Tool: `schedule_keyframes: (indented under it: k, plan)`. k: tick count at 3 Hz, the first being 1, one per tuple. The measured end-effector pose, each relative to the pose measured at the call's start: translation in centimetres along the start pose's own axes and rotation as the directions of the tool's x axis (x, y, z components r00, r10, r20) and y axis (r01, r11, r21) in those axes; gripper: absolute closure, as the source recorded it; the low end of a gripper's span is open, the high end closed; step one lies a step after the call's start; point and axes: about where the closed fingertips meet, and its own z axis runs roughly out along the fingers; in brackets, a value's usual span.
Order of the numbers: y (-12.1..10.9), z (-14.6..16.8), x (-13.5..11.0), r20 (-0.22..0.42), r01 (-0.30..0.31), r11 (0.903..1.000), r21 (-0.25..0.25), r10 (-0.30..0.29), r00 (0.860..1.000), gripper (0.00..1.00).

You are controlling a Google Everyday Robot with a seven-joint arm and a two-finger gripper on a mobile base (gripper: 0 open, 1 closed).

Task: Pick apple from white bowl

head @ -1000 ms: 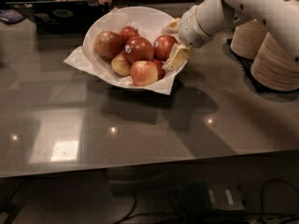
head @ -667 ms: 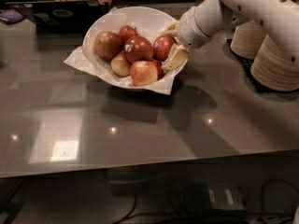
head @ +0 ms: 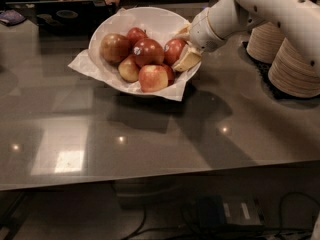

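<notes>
The tool [head: 179, 50] sits at the right rim of the white bowl [head: 106, 25] on the desk [head: 150, 139], against the apple [head: 172, 49] lying among 6 others; whether it grips cannot be told.

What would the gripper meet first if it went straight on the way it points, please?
Most likely the apple, right ahead of the gripper at the right rim of the white bowl; depth is unclear.

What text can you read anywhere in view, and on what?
Nothing legible.
Pale sticker on the apple: too small to read.
Second sticker on the darker red apple: too small to read.
Gripper is at the white bowl's right rim, by the apple.
</notes>
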Motion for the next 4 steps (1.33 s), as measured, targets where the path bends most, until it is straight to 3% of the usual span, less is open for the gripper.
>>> schedule_keyframes:
  k: [1, 2, 4]
  plan:
    - [0.0, 0.1, -0.1, 0.005, -0.001, 1.0, -0.004, 0.001, 1.0, 1.0]
    - [-0.5, -1.4, -1.4, 0.068, 0.0, 1.0, 0.01, -0.001, 0.998, 1.0]
    - [-1.8, -6.1, -3.7, 0.202, -0.005, 0.9979, 0.064, -0.008, 0.979, 1.0]
